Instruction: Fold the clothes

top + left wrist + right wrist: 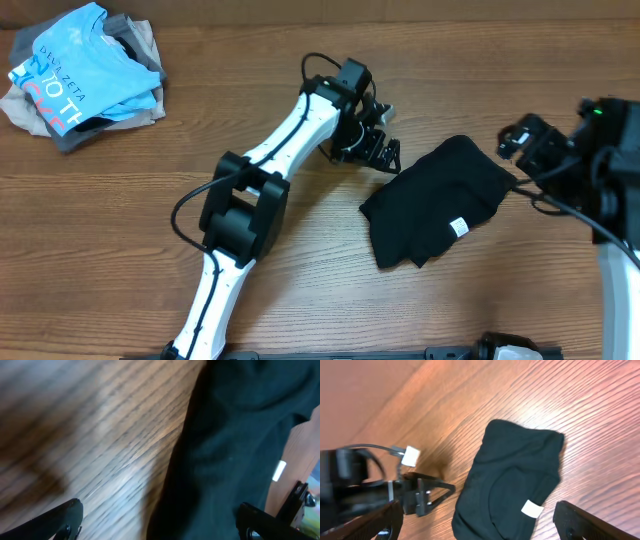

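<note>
The clothes point(438, 200) are one black garment lying in a compact folded bundle on the wooden table, right of centre, with a small white label point(459, 227) showing near its front edge. My left gripper point(378, 152) hangs open just off the bundle's upper left corner. In the left wrist view, the left gripper point(160, 521) straddles the garment's edge point(235, 445) with nothing between its fingers. My right gripper point(515, 148) stands open at the bundle's right side. From the right wrist, the right gripper point(480, 522) looks down on the garment point(515, 470) and its label point(532, 509).
A pile of other garments sits at the table's far left corner: a light blue tee with lettering point(80, 65) on top of grey and beige pieces point(140, 110). The left arm point(255, 195) stretches diagonally across the table's middle.
</note>
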